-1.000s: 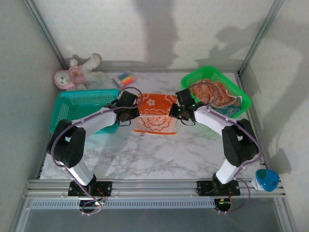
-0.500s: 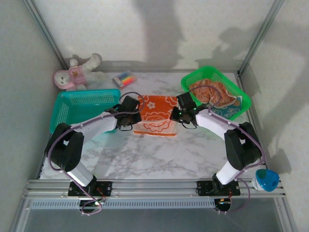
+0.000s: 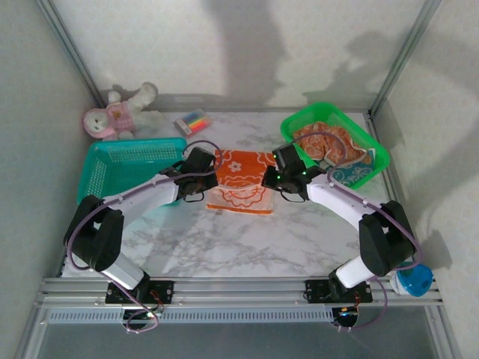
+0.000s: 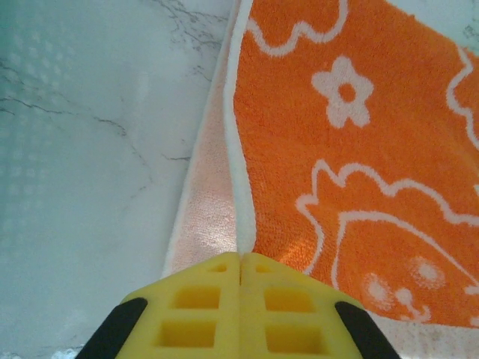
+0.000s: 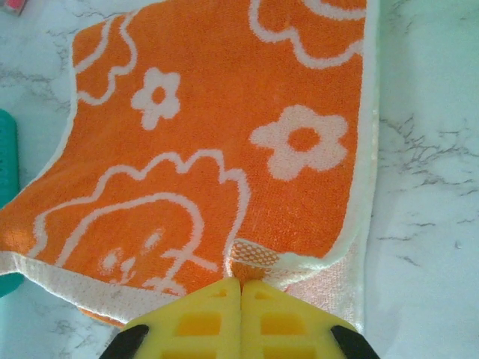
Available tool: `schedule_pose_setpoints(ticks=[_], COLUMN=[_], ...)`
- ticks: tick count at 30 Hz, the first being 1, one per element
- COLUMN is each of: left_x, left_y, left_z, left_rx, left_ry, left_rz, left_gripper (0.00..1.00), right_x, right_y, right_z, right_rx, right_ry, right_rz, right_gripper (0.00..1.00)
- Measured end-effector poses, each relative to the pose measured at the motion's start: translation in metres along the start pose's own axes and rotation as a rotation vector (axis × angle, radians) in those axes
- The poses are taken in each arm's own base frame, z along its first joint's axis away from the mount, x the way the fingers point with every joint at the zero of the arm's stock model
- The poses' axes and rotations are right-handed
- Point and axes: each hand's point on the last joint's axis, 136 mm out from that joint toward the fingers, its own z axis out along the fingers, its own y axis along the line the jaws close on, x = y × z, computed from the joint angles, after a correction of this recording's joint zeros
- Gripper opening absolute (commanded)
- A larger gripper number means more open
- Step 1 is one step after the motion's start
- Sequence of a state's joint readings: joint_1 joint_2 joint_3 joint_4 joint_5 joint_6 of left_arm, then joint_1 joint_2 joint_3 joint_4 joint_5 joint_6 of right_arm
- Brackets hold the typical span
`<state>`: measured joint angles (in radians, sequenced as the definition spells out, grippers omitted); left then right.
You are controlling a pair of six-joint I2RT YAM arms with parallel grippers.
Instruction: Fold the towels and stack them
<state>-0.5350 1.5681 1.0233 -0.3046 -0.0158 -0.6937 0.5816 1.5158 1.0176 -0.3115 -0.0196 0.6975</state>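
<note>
A bright orange towel (image 3: 241, 179) with white cartoon outlines lies on the marble table between the two arms, its pale underside showing along the near edge. My left gripper (image 3: 212, 180) is shut on its left edge; in the left wrist view the yellow fingertips (image 4: 240, 256) meet on the white border of the towel (image 4: 352, 149). My right gripper (image 3: 268, 179) is shut on the right edge, and its tips (image 5: 241, 281) pinch a small raised fold of the towel (image 5: 224, 134). More towels (image 3: 335, 146), orange and blue-white, lie crumpled in the green basket (image 3: 301, 119).
A teal basket (image 3: 127, 161) stands just left of the left arm. A pink-and-white plush toy (image 3: 112, 112) and a pack of coloured markers (image 3: 192, 122) sit at the back left. A blue-white object (image 3: 413, 278) rests at the near right rail.
Both grippers have drawn slightly toward the near side, still shut on the orange towel, and the towel has shifted and stretched a little nearer with them.
</note>
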Motion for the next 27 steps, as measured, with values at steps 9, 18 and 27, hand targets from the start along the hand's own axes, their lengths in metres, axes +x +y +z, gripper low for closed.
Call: schedule_pose_setpoints(ticks=[9,18,27], left_x=[0.003,0.024,0.045], left_y=[0.009,0.02,0.03], left_z=[-0.006,0.002,0.012], left_rx=[-0.008,-0.018,-0.038], left_ry=[-0.002,0.044,0.08], left_rz=[-0.004,0.001,0.008], left_gripper=[0.0,0.0,0.0], right_x=[0.018,0.033,0.054], right_y=[-0.005,-0.017,-0.025], right_z=[0.001,0.012,0.023], right_rx=[0.018,0.045,0.061], right_ry=[0.024,0.05,0.088], right_rz=[0.005,0.006,-0.011], right_gripper=[0.0,0.0,0.0])
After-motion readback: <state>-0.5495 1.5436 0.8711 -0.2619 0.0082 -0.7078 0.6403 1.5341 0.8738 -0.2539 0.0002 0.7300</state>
